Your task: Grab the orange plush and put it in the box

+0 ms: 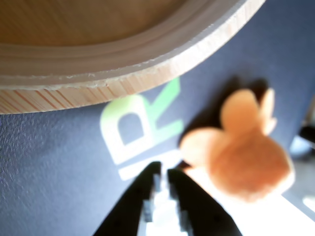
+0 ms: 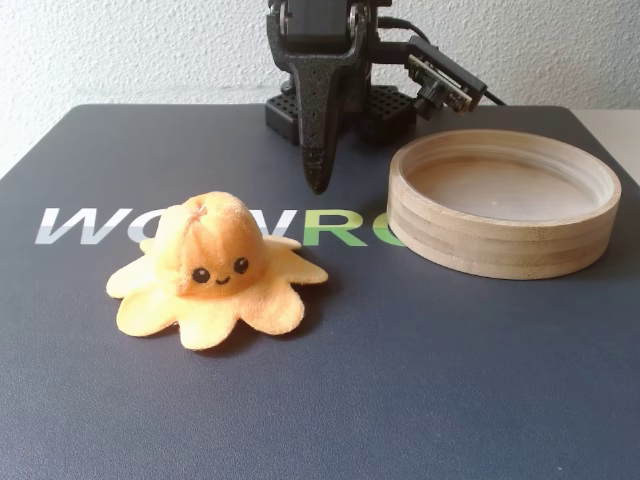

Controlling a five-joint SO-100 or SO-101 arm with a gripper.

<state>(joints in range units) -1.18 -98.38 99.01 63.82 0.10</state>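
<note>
The orange plush [image 2: 212,268] sits flat on the dark desk [image 2: 420,380], head up and face toward the fixed camera, its tentacles spread out around it. It lies well apart from the box [image 2: 503,203], which stands empty to the right in the fixed view. So the plush has not been picked up yet, and the task looks to be at its very start.

The gripper [image 2: 318,180] hangs over the desk behind the plush, tips pointing down between the plush and the box, just above the white and green lettering [image 2: 300,228] printed on the desk. Its fingers [image 1: 189,206] are drawn together with only a thin slit between them, and they hold nothing. In the wrist view the plush appears blurred to the right of the tips, clear of them, while the rim of the box fills the top of the picture.

My reading is that the arm is poised before its approach. To take the plush, the fingers would need to spread and come over the domed head, which offers the best hold.
</note>
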